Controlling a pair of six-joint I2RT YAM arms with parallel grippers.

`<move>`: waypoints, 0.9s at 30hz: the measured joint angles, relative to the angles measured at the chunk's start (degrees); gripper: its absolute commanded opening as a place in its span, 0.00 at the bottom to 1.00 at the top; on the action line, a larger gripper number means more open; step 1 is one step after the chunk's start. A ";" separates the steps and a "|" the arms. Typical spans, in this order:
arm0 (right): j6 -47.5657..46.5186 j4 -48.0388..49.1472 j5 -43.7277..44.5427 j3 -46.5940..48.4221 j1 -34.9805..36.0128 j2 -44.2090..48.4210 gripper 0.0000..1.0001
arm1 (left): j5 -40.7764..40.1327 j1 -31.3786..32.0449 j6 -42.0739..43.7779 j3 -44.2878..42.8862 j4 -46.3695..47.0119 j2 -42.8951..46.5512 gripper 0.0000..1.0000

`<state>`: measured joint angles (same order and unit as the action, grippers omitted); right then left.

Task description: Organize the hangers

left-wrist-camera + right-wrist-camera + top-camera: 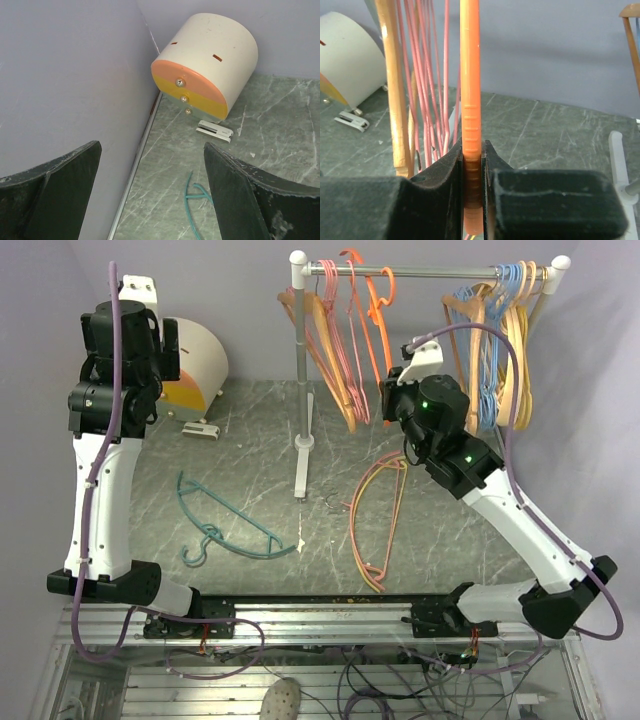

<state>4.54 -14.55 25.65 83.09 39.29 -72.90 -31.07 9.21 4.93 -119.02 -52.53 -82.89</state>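
My right gripper (392,392) is shut on an orange hanger (470,100) that hangs from the rack rod (420,271); the same hanger shows in the top view (381,320). Pink hangers (340,350) and a tan wooden hanger (312,335) hang left of it. A teal hanger (225,520) lies on the table at the left; its end shows in the left wrist view (192,200). A pink and yellow hanger (378,520) lies on the table under the right arm. My left gripper (152,185) is open and empty, raised high at the far left.
Light-blue and pale tan hangers (500,350) hang at the rod's right end. The rack post (300,360) stands on a white base (302,470). A cream drum with an orange-yellow face (205,65) and a small white clip (214,131) sit by the left wall.
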 measured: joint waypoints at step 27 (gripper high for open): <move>-1.51 -3.52 -10.93 14.73 -6.23 -17.77 0.00 | 2.10 -0.42 0.20 0.59 -0.11 0.09 0.94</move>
<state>3.03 -18.06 14.72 97.82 33.06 -90.67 -28.97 8.80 5.13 -118.43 -52.64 -82.81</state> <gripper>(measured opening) 0.115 0.945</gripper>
